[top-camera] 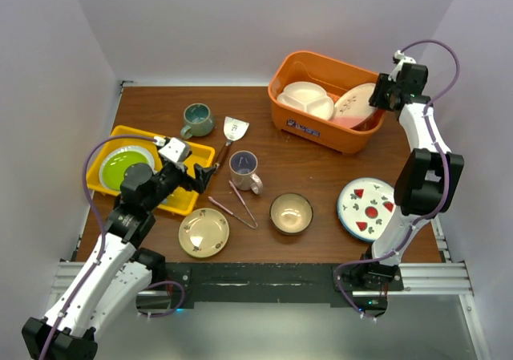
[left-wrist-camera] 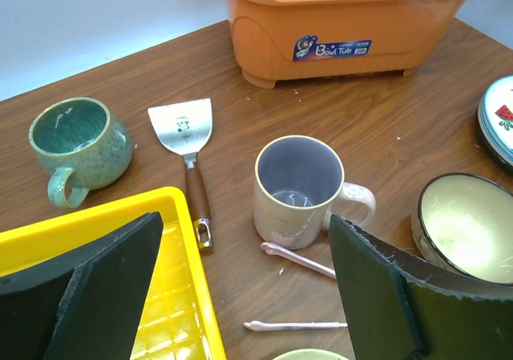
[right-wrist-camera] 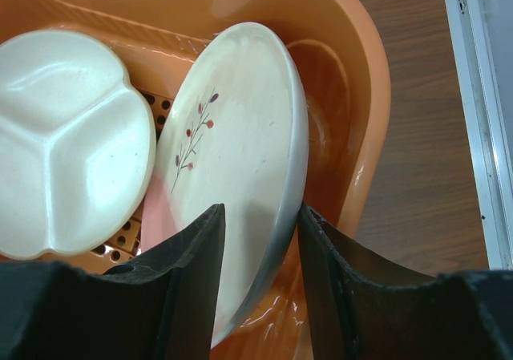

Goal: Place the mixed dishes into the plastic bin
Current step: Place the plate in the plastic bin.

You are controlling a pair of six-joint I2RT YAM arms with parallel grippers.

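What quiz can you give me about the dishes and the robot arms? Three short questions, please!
1. Pick one: what lies in the yellow tray? A) lime-green plate B) teal mug C) spatula
2. True or false: the orange bin holds two plates.
3. Fill the gap: the ____ gripper has its fingers on both sides of the pink floral plate.

Key: 1) A. 2) True: the white divided plate and the pink floral plate. 3) Right: the right gripper is at the bin's right rim.
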